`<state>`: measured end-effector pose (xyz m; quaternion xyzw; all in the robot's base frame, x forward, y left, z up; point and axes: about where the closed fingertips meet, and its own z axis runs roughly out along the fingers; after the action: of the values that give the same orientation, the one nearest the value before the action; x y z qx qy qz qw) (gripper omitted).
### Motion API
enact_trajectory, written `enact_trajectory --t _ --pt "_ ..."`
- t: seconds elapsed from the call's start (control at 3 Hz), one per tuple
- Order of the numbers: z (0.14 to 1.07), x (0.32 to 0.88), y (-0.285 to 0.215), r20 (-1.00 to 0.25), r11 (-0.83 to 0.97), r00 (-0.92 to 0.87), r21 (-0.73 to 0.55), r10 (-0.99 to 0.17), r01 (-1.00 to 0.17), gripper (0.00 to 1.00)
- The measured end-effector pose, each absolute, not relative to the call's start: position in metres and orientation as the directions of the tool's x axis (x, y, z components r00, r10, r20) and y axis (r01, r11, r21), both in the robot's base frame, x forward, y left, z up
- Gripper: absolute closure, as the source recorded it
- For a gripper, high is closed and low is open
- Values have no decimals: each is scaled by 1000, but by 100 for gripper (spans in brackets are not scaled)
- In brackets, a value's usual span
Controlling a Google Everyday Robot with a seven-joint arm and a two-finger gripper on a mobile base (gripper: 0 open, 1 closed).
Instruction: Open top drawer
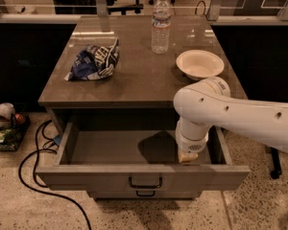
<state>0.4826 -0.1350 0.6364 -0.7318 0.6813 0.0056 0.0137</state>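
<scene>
Grey-beige and pulled well out toward my camera, the top drawer stands open beneath the cabinet top. Its plain grey inside is showing, and its flat front panel carries a small black loop handle at the middle. Just under that front peeks a lower drawer's handle of the same kind. My white arm comes in from the right, bends over the drawer's right half and drops its wrist down inside. The gripper sits low near the drawer's right front corner, close behind the front panel and apart from the loop handle, with a dark shadow on the drawer floor to its left. Only a pale stub of it shows below the wrist; it is closed, but I cannot tell whether it touches the drawer floor. On the cabinet top a crumpled blue chip bag lies at the left, with white lettering I cannot read. A clear water bottle with a white cap stands upright at the back, its pale label too faint for me to make out any brand. A cream bowl sits right of the bottle, just behind the arm's bend. A black cable loops over the speckled floor at the left
</scene>
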Motion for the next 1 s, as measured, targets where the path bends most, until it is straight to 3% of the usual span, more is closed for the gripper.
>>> enact_trajectory --t 1.0 --pt "631 425 -138 -25 -17 16 41 -1000 -999 100"
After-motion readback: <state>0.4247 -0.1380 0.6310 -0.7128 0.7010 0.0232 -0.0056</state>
